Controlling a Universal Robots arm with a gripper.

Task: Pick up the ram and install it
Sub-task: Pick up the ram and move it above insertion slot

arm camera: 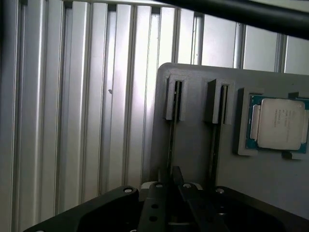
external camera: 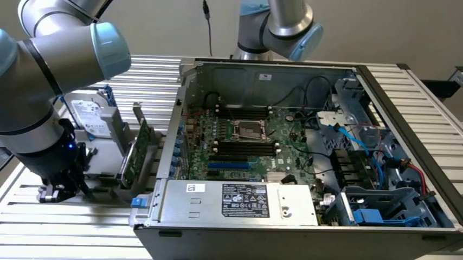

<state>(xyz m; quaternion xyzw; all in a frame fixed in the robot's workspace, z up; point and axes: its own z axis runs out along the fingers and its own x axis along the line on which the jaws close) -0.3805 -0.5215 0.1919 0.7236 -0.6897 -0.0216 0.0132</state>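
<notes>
The ram [arm camera: 171,140] shows edge-on as a thin dark strip standing in one of two slots of a grey holder block [arm camera: 193,77]. My gripper [arm camera: 172,186] is right over it, and its two black fingers [arm camera: 157,205] have come together on the strip's near end. From outside, the gripper [external camera: 62,188] is low over the holder at the exterior view's left, beside the open computer case. The motherboard's black memory slots [external camera: 246,146] lie inside the case.
A second thin strip [arm camera: 216,140] stands in the neighbouring slot, and a processor chip [arm camera: 280,123] lies in a pocket beside it. A tall green expansion card [external camera: 137,154] and a hard drive [external camera: 90,116] stand between gripper and case [external camera: 289,227]. Another arm [external camera: 289,27] hangs behind.
</notes>
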